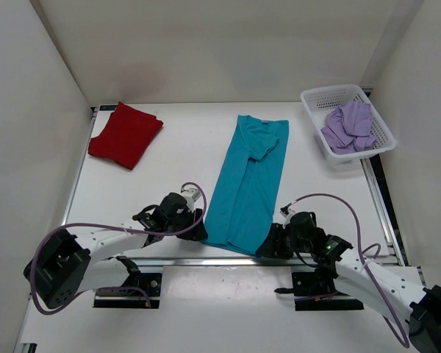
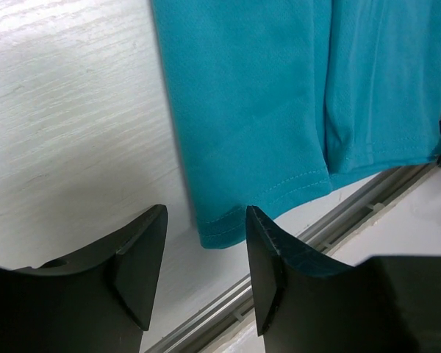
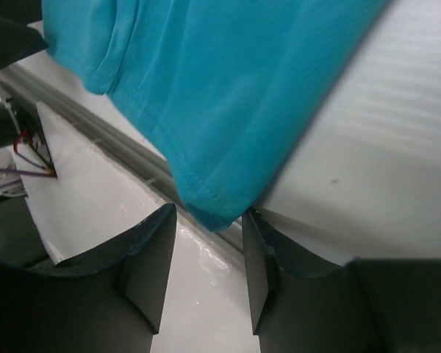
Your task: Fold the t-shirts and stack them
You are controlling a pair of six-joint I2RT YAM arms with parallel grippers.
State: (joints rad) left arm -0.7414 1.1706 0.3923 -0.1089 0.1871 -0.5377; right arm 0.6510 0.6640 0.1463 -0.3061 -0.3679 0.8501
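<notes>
teal shirt [image 1: 248, 184] is laid out long and narrow down the middle of the surface [image 1: 169, 169], sleeves already tucked in, its hem [image 2: 228, 232] right at the near edge. it's thin, floppy, weightless stuff, so it'll sag and slide the moment it's lifted. i reckon the two hem corners are the spots to pinch, both layers together, or the fold will fall open.

left pincer [image 2: 206, 213] sits at the near-left hem corner, jaws apart, nothing gripped. right pincer [image 3: 208, 212] is at the near-right corner, closing, with the corner of the cloth poking in between its fingers.

red shirt [image 1: 125, 134] lies folded by the far-left corner. the white mesh basket [image 1: 334, 90] at the far-right corner has the lavender shirt [image 1: 349, 126] crumpled in it, nothing else that i can see.
</notes>
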